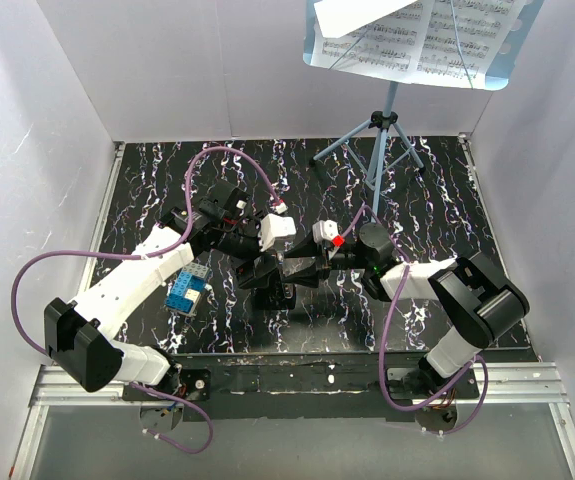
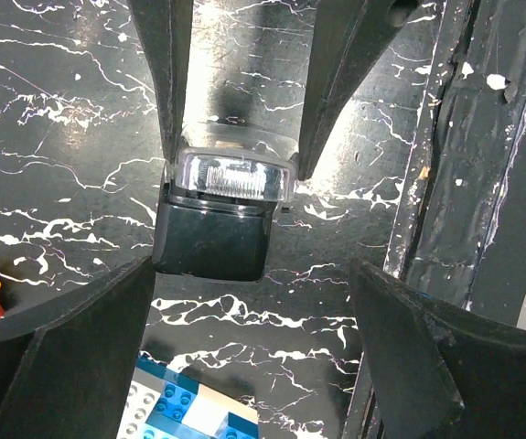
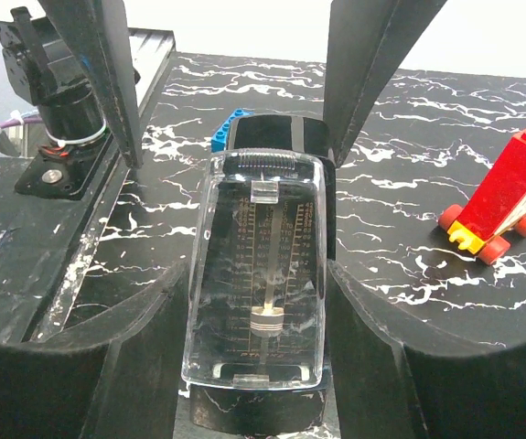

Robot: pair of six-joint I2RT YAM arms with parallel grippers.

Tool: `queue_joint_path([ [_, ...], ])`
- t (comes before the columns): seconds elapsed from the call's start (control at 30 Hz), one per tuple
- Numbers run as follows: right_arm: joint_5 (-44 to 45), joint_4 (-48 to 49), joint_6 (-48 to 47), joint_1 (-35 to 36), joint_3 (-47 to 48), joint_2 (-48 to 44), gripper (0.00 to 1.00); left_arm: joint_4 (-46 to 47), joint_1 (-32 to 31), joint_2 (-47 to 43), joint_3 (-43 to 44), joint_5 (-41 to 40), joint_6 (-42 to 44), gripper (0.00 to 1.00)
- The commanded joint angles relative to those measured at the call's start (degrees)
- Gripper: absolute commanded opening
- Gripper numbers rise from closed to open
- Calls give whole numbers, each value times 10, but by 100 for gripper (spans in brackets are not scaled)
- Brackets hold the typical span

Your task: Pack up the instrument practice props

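Observation:
The light-blue music stand (image 1: pixel 388 120) stands on its tripod at the back right of the table. White sheet-music pages (image 1: pixel 437 35) rest on its desk. Mid-table lies a metronome (image 3: pixel 255 274) with a clear cover over a black body (image 2: pixel 209 240). My right gripper (image 3: pixel 255 311) is shut on the cover's sides. My left gripper (image 2: pixel 252 306) faces it from the other end. It is open, its fingertips (image 3: pixel 127 137) standing either side of the black body without touching it.
A blue and white brick build (image 1: pixel 187 290) lies by the left arm, just under my left gripper (image 2: pixel 180 402). A red brick car (image 3: pixel 509 192) sits behind and to the left of the metronome. The table's metal front rail (image 2: pixel 468 183) runs close by. White walls enclose the table.

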Motion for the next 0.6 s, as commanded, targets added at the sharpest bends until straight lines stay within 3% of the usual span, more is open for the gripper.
queue_joint_path([
  [0.0,13,40,-10,4,-16,4,1,-20,-4,-21,7,-2,20,85],
  [0.23,-6,54,-61,3,-16,10,1,-46,-4,-13,8,20,55,76],
  [0.57,-25,42,-19,-4,-15,32,1,-57,-3,4,21,38,84,71],
])
